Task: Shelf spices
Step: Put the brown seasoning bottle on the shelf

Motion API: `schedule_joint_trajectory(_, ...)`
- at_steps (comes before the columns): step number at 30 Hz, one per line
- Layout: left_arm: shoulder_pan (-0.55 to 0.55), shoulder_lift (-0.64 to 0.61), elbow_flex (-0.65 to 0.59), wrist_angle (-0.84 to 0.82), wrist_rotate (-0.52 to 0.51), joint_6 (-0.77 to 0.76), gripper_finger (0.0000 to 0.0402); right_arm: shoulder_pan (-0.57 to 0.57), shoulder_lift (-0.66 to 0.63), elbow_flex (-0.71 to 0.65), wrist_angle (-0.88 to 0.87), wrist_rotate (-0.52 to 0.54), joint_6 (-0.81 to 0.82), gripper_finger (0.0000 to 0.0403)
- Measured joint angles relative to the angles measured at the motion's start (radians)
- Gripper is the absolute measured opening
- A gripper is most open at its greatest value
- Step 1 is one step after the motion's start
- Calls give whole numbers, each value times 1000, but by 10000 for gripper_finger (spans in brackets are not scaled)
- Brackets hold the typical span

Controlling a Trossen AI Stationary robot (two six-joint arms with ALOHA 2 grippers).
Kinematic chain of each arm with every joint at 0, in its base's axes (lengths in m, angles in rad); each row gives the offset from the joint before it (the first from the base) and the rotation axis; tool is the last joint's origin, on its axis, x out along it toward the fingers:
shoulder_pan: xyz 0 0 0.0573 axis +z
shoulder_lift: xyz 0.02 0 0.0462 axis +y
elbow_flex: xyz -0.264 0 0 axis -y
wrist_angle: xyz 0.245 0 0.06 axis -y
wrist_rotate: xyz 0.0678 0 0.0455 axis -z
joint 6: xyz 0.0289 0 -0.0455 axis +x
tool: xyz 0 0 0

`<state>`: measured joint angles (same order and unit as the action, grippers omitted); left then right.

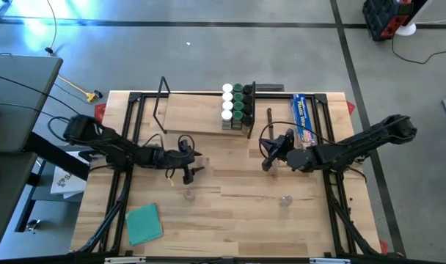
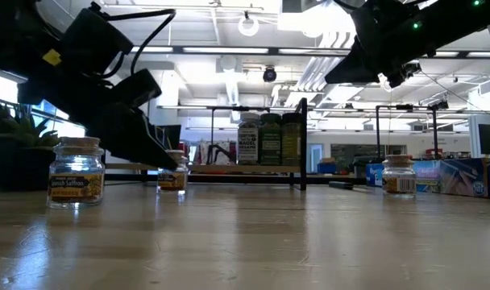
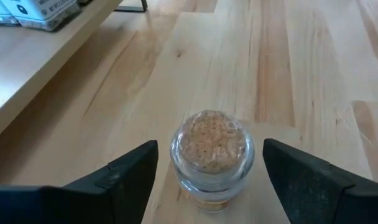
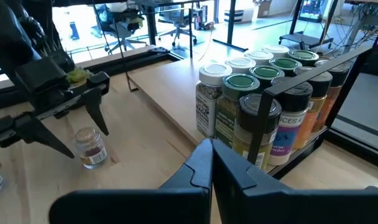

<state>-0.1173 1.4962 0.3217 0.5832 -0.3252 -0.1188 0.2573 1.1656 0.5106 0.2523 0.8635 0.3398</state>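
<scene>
A small clear spice jar (image 3: 212, 155) with a cork lid stands upright on the wooden table (image 1: 230, 220). My left gripper (image 1: 191, 173) is open, one finger (image 3: 124, 180) on each side of the jar and apart from it; the right wrist view shows the same jar (image 4: 91, 148) between those fingers. Several taller spice jars (image 4: 251, 106) with green, white and dark lids stand on the shelf (image 1: 194, 114), crowded against its right wire frame (image 4: 313, 68). My right gripper (image 4: 211, 158) is shut on nothing, hanging above the table near the shelf's right end.
Two more small jars (image 1: 188, 194) (image 1: 284, 199) stand on the table toward its near edge. A green cloth (image 1: 144, 224) lies near the front left corner. A long blue wrap box (image 1: 302, 119) lies right of the shelf. The shelf's left half is bare.
</scene>
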Motion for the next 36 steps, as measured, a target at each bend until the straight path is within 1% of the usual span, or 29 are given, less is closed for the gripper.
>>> schedule_joint_trajectory(4, 0, 15, 12, 1, 8, 0, 263, 0, 0, 0, 0, -1, 0, 0)
schedule_joint_trajectory(7, 0, 33, 19, -2, 29, 0, 235, 0, 0, 0, 0, -1, 0, 0)
schedule_joint_trajectory(13, 0, 47, 39, -4, 31, 0, 173, 0, 0, 0, 1, -2, 2, 0)
schedule_joint_trajectory(16, -1, 22, 54, -9, 31, 0, 171, 4, 0, 0, 1, -3, 3, 0)
schedule_joint_trajectory(18, -2, -15, 83, -38, 30, -3, 171, 9, 0, 0, 1, -3, 2, 0)
schedule_joint_trajectory(21, 23, -101, 171, -176, 17, 1, 171, 18, 0, 0, 1, -3, 3, 0)
schedule_joint_trajectory(24, 115, -168, 297, -382, -6, 59, 171, 20, 0, 0, 2, -3, 3, 0)
schedule_joint_trajectory(26, 211, -176, 378, -480, 17, 121, 171, 20, 0, 0, 2, -2, 1, 0)
schedule_joint_trajectory(28, 325, -167, 441, -530, 65, 193, 171, 19, 0, 0, 6, -2, 0, 0)
schedule_joint_trajectory(30, 447, -134, 479, -517, 150, 252, 171, 18, 0, 0, 7, 0, 0, 0)
schedule_joint_trajectory(33, 602, -56, 501, -447, 306, 278, 171, 18, 0, 0, 8, 0, 0, 0)
schedule_joint_trajectory(36, 700, 44, 513, -345, 415, 278, 171, 18, 0, 0, 7, 0, 2, 0)
